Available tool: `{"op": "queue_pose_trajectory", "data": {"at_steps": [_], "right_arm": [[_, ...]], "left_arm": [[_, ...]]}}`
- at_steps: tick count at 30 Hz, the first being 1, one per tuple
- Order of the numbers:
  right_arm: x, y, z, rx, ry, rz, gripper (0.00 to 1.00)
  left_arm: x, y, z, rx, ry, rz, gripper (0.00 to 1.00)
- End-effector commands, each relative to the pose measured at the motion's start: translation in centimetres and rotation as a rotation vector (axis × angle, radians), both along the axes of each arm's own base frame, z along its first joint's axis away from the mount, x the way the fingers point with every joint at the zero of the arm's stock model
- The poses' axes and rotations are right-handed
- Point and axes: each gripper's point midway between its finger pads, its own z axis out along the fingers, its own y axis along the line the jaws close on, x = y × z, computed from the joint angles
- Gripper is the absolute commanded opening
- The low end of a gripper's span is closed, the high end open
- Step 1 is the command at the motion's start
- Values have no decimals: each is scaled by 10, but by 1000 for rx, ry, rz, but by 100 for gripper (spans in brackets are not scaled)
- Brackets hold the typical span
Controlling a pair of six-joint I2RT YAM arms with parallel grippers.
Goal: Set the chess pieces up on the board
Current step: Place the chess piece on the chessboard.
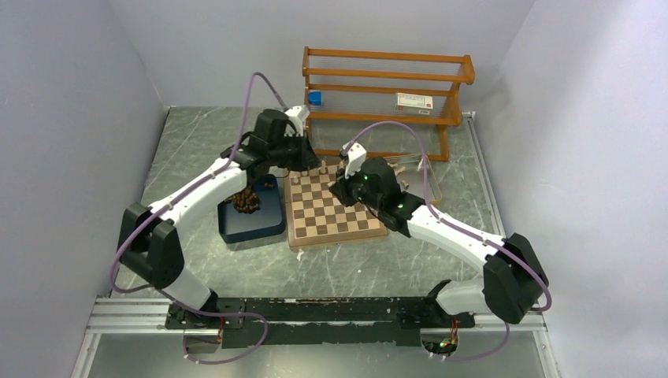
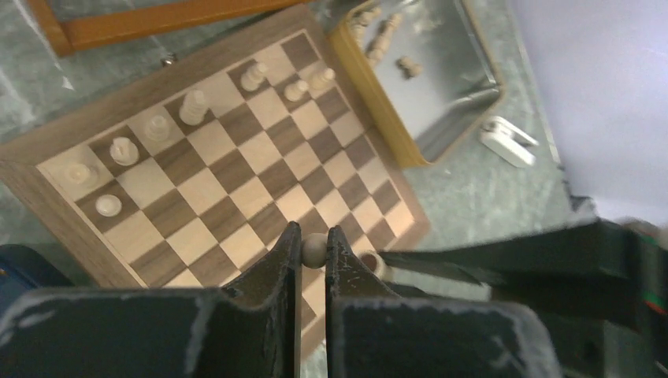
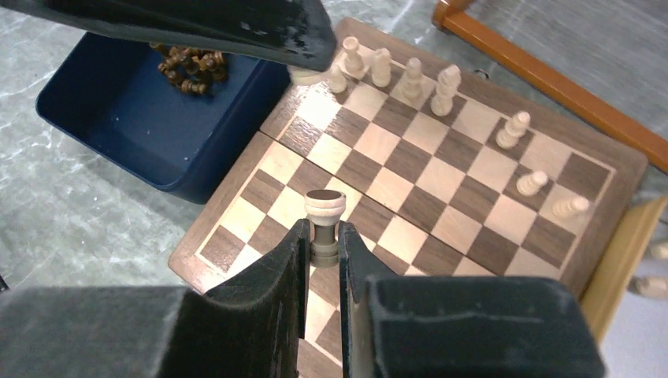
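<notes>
The wooden chessboard (image 1: 331,211) lies mid-table, with several cream pieces (image 2: 193,106) along its far edge. My left gripper (image 2: 313,246) is shut on a cream pawn (image 2: 314,250) by its round head, above the board's far left part (image 1: 298,167). My right gripper (image 3: 323,236) is shut on a cream piece (image 3: 324,211) with a wide ringed top, held above the board's far part (image 1: 346,179). Dark brown pieces (image 3: 187,63) lie heaped in the dark blue tray (image 3: 118,118).
The blue tray (image 1: 250,216) sits left of the board. A shallow tan tray (image 2: 441,79) with loose cream pieces lies right of it. A wooden rack (image 1: 386,98) stands behind. A small white object (image 2: 508,142) lies beside the tan tray.
</notes>
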Motion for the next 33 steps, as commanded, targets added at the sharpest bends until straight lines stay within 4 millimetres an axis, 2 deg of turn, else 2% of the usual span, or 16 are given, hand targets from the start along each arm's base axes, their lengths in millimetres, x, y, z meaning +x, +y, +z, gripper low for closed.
{"op": "queue_pose_trajectory", "data": {"at_steps": [1,5,9,12,17,33], "right_arm": [[-2,-22,21,43,-16,-104,8],[-6,-38,42,69,-65,-144,9],[-10,-55,63,82,-117,-179,10],[-14,-66,72,86,-135,-203,10],[-19,-74,85,104,-168,-218,11],[-18,-77,86,94,-181,-225,12]], "left_arm": [[35,1,-9,160,-128,161,8],[39,-8,-41,259,-171,224,8],[47,-2,-74,339,-192,299,9],[52,7,-92,375,-198,346,9],[57,13,-102,394,-219,385,9],[67,17,-133,442,-227,405,9]]}}
